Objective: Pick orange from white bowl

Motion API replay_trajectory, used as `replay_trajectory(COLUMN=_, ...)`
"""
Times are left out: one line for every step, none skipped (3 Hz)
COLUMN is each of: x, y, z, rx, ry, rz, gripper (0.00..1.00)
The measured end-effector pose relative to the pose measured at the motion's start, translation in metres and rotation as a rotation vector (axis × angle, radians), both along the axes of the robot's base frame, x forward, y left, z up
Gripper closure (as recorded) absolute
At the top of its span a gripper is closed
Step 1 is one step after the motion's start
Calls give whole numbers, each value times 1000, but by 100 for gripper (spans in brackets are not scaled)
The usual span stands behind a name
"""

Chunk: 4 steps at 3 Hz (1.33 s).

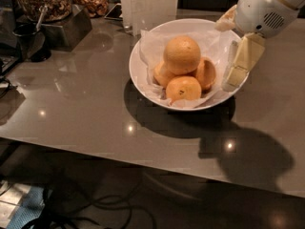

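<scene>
Hangs in from the upper right as a white arm (267, 8) (cut off by the top and right edges), ending in the gripper (242, 61), tilted down over the right rim of the white bowl (143, 75). Is spread, not pressed together. Covers part of that rim. Leaves the orange (182, 55) apart to its left, resting atop 3 smaller fruits (184, 88) in the paper-lined bowl, the front one almost fully in view.
</scene>
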State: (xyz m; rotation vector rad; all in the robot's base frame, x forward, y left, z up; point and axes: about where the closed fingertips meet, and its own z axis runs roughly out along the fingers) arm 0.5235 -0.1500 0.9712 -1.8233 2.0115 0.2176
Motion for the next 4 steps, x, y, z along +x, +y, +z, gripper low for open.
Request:
replay_trajectory(x=0, y=0, z=0, rx=0, ry=0, rz=0, gripper=0)
replay_trajectory(x=25, y=21, z=-8, rx=18, ry=18, rz=48, gripper=0)
replay_trajectory(x=62, y=56, z=-29, rx=31, ry=62, rz=129, gripper=0)
replay_trajectory(x=66, y=58, z=-28, rx=42, ry=45, rz=119, gripper=0)
